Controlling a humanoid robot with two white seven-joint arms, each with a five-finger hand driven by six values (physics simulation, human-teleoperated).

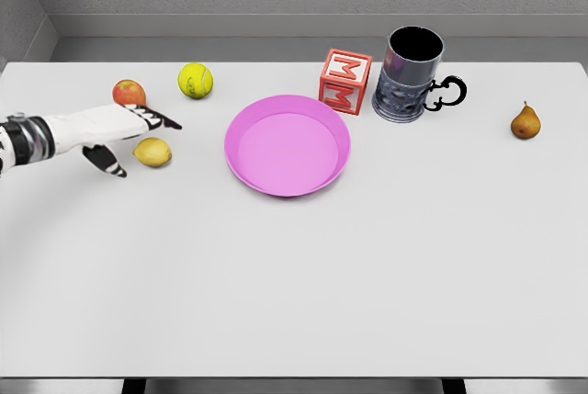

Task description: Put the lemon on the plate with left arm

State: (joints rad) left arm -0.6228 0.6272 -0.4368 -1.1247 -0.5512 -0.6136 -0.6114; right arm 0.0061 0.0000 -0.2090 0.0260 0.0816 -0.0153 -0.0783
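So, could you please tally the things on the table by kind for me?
Fruit: 3 (lemon, apple, pear)
Balls: 1 (tennis ball)
Dishes: 1 (pink plate)
Mugs: 1 (dark mug)
Blocks: 1 (red letter block)
Total: 7

We count 1 lemon [152, 151], 1 pink plate [288, 144], 1 apple [130, 94], 1 tennis ball [196, 80], 1 red letter block [344, 82], 1 dark mug [411, 75], 1 pear [525, 122] at approx. 3 o'clock, 1 table [294, 284], 1 hand [115, 132] in view.
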